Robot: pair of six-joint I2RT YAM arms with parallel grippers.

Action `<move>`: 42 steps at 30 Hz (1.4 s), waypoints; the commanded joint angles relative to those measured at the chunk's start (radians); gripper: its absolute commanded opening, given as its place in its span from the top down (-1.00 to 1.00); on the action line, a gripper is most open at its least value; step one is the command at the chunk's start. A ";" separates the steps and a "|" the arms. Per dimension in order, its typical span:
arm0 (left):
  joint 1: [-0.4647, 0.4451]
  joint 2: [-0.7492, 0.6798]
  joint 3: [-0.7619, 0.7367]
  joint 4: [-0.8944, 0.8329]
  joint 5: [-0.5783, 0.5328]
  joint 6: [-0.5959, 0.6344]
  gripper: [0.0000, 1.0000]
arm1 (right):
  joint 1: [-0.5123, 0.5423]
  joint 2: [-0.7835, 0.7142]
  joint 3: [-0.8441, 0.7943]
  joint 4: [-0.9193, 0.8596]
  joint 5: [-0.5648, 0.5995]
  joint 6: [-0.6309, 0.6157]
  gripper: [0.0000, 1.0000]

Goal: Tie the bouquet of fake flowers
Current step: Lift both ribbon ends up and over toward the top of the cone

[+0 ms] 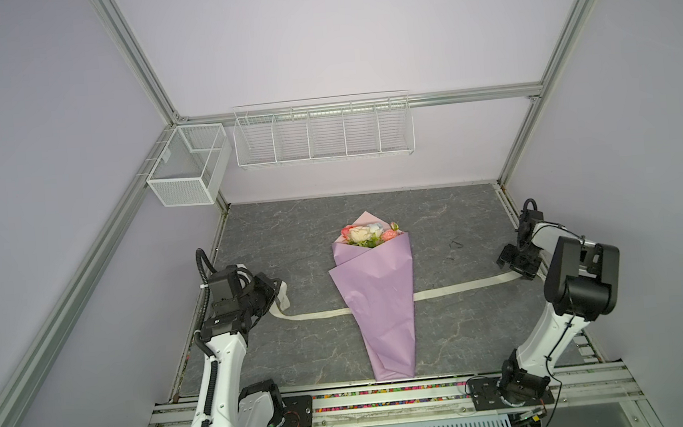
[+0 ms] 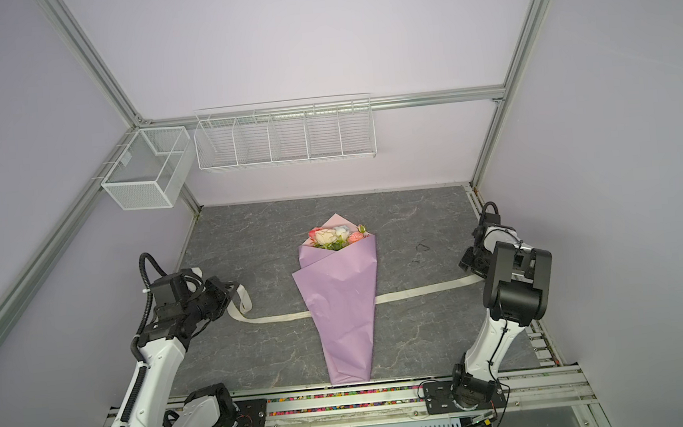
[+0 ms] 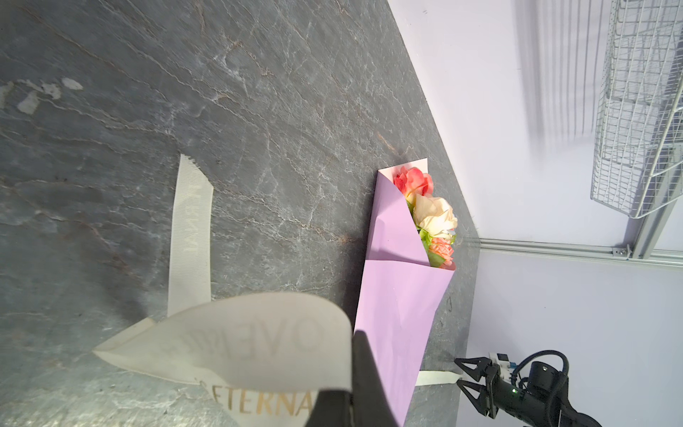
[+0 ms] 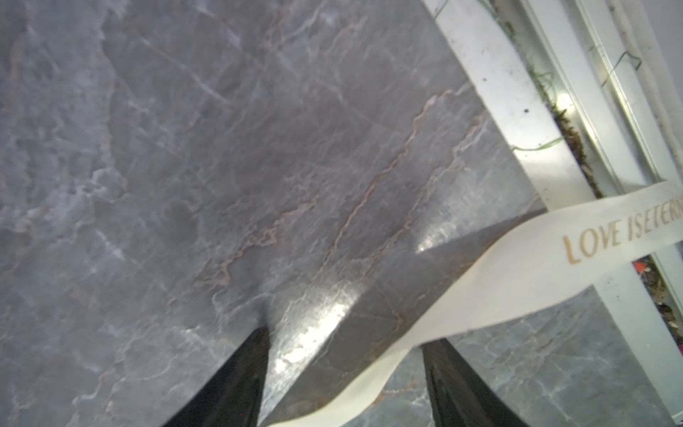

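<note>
- The left claw [image 1: 276,289], black and two-fingered, hangs just above the left edge of the grey marble-patterned bench [image 1: 283,236]. It is clenched on the long cream ribbon with gold lettering [image 1: 318,314]. In the left wrist view the ribbon curls up off the bench to its fingers [image 3: 364,377], while the loose end lies flat nearby.
- From that grip the cream ribbon runs along the bench toward the middle. It slips under the lilac paper cone [image 1: 375,295] about halfway down the cone.
- The bouquet of fake flowers [image 1: 368,234] is a bunch of pink, peach, cream and pale-blue roses with green leaves. It lies in the middle of the bench with its heads toward the back edge. Only the heads show, because the stems are hidden inside the lilac paper cone, whose narrow end reaches the front edge.
- The cream ribbon comes out on the cone's right side and lies flat as far as the right edge of the bench.
- The right claw [image 4: 347,334] is low at the right edge and released. Its jaws stand apart on either side of the ribbon, which passes between them unpinched in the right wrist view.
- Progress, as I judge it:
  - Done: the flowers are wrapped, the ribbon is laid beneath the cone and its left part is in hand.
  - Left: taking the right part, lifting both over the cone, then crossing and knotting them.
  - No turn or knot sits on the paper yet, so the tying itself has barely begun.
</note>
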 commanded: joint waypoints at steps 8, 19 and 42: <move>0.005 -0.011 0.185 -0.122 -0.025 0.067 1.00 | 0.025 -0.240 -0.094 0.048 -0.246 -0.001 0.87; 0.006 -0.044 0.346 -0.265 -0.192 0.119 1.00 | 0.075 -0.532 -0.216 0.074 -0.387 0.047 0.87; -0.076 -0.025 0.492 -0.226 0.077 0.020 1.00 | 0.682 -0.722 -0.137 0.204 -0.412 0.041 0.87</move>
